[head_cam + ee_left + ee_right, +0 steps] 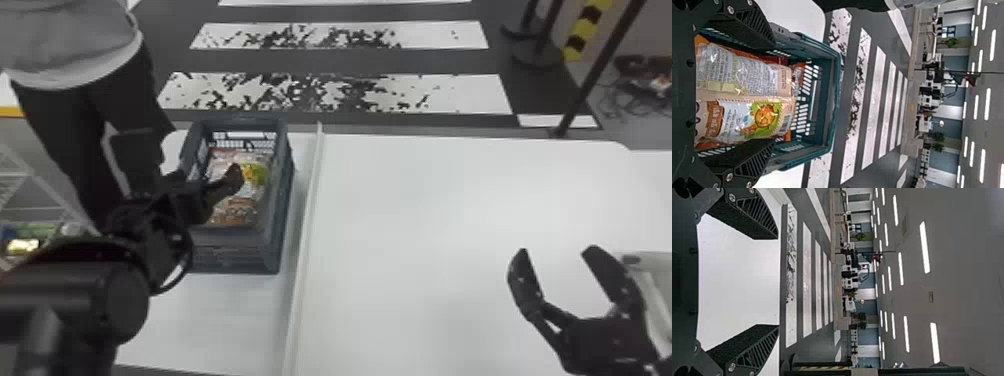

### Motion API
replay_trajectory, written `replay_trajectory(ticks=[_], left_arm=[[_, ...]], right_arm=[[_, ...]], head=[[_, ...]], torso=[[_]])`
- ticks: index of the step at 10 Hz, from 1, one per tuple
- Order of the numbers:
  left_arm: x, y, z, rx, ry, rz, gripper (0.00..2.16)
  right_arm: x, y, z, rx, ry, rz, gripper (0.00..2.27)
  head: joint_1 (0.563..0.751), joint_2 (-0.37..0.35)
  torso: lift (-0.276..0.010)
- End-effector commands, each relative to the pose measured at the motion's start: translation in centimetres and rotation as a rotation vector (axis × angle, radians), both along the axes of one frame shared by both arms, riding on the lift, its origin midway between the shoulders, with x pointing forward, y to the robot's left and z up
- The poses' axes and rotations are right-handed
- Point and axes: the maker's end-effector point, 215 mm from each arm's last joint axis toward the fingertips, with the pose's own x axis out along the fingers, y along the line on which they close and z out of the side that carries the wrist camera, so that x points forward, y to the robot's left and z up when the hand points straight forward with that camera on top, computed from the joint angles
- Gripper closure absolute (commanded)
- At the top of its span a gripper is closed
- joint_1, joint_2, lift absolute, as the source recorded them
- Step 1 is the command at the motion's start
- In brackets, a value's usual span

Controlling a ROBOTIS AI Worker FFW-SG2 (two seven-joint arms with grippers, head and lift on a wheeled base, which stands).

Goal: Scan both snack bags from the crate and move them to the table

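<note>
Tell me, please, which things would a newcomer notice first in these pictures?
The eye would probably fall first on the crate at the head view's left, where a snack bag shows its bright green print beneath the open left end effector. Next come the right end effector, open over the white table, and the worn white stripes on the dark floor beyond.

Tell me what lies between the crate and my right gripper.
In the head view, from the crate toward the right gripper: a raised white strip, then white tabletop.
</note>
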Motion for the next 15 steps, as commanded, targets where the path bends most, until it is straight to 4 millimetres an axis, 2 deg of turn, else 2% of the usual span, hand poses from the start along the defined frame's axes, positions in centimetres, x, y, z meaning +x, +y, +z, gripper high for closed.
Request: replay_trajectory(ticks=[1, 5, 8, 11, 12, 13, 14, 15], left_arm=[[0.8, 0.6, -1.5, -0.004, 0.037, 0.01, 0.15], [3.1, 0.2, -4.2, -0.007, 0.109, 0.007, 0.15], [4.7, -1.7, -5.0, -0.002, 0.129, -0.019, 0.15], [4.8, -2.2, -7.9, 0.004, 0.189, -0.024, 0.15], [4.5, -2.2, -8.9, -0.004, 0.212, -0.028, 0.26], [3.5, -2.6, -10.8, -0.034, 0.296, -0.033, 1.32], [3.0, -2.8, -11.4, -0.045, 0.325, -0.022, 2.15], [2.7, -2.9, -11.6, -0.037, 0.328, -0.023, 2.15]], right_arm=[[-0.1, -0.3, -0.2, -0.001, 0.003, -0.002, 0.13], [-0.6, -1.8, 0.0, -0.002, 0.0, -0.023, 0.13], [-0.8, -2.8, 0.5, -0.009, -0.006, -0.031, 0.13], [-0.8, -3.5, 0.7, -0.011, -0.008, -0.033, 0.12], [-0.7, -3.7, 0.6, -0.015, -0.002, -0.031, 0.12], [-0.7, -3.7, 0.4, -0.016, 0.004, -0.03, 0.12], [-0.7, -3.8, 0.4, -0.014, 0.004, -0.03, 0.12], [-0.7, -3.8, 0.5, -0.016, 0.002, -0.027, 0.12]], head=[[0.695, 0.092], [0.695, 0.088], [0.695, 0.057], [0.695, 0.028], [0.695, 0.021], [0.695, 0.019], [0.695, 0.017], [0.695, 0.015]], torso=[[-0.087], [-0.087], [-0.087], [-0.087], [-0.087], [-0.087], [-0.087], [-0.087]])
